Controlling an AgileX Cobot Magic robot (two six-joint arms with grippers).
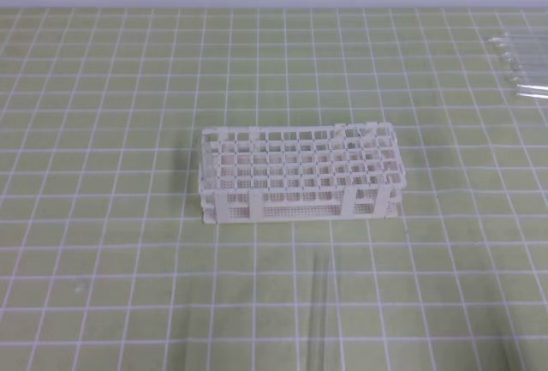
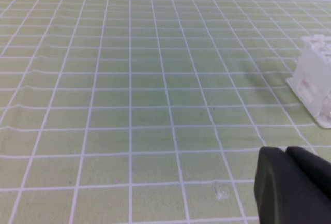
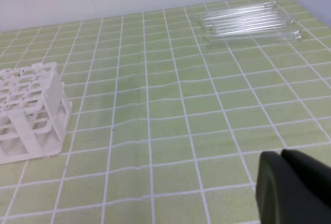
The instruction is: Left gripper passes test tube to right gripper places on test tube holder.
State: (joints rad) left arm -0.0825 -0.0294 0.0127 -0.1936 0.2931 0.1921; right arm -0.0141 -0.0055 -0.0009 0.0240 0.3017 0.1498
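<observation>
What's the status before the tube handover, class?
Both jaws shut, nothing held. Test tube flat on the mat, in front of the test tube holder. Spare tubes far right. Path unobstructed.

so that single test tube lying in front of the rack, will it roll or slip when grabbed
The test tube looks like smooth, clear, round glass lying flat on the mat, so a nudge would probably roll it. Closed jaws may slip on it. It is thin, so likely fragile if squeezed hard.

Setting: laboratory-style test bench.
A white test tube holder [image 1: 300, 174] and a bundle of glass tubes [image 3: 248, 21] are laid out on a green gridded mat [image 1: 103, 242].
</observation>
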